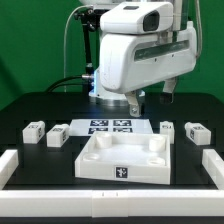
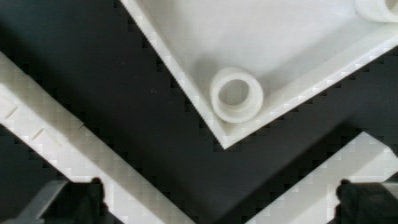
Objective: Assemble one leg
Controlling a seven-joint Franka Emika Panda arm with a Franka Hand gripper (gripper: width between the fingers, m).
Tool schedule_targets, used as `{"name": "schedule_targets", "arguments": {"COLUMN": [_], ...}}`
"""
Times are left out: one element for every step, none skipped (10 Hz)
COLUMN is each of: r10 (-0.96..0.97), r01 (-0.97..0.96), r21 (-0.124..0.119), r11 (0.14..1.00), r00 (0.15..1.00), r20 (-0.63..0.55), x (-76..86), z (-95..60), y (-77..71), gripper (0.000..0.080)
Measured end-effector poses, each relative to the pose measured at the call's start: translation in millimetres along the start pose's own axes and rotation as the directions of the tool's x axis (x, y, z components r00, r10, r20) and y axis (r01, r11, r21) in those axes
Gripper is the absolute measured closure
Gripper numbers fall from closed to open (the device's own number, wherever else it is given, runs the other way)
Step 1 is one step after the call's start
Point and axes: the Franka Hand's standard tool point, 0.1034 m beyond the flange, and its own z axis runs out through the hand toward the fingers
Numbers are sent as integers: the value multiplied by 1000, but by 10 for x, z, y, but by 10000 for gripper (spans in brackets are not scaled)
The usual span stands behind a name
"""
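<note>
Several legs, small white blocks with marker tags, lie on the black table. Two are at the exterior view's left [image 1: 33,132] [image 1: 58,134] and two at its right [image 1: 167,129] [image 1: 196,131]. The large white square tray-like part [image 1: 120,172] lies at the front centre. My gripper [image 1: 131,101] hangs high near the tray's front right corner, apart from every leg. In the wrist view the gripper [image 2: 222,205] is open and empty, its dark fingertips [image 2: 80,200] wide apart. Beyond it is a tray corner [image 2: 267,50] with a round socket [image 2: 235,92]. No leg shows in the wrist view.
The marker board [image 1: 108,127] lies flat behind the tray. White raised border pieces stand at the exterior view's left [image 1: 10,165] and right [image 1: 214,165]. A white bar [image 2: 45,120] crosses the wrist view. The arm's large white body [image 1: 140,50] fills the upper centre.
</note>
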Motion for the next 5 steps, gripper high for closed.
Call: {"name": "schedule_targets", "arguments": {"r10": [0,0,0,0,0], "r01": [0,0,0,0,0], "r21": [0,0,0,1,1], "r11": [1000,1000,1000,1000,1000], "r00": [1000,1000,1000,1000,1000], "r20": [0,0,0,1,1], "x": [0,0,-1,-2,-3], "z": [0,0,2,6,9], "y": [0,0,0,-2,-2], "gripper": [150,150,150,150,150]}}
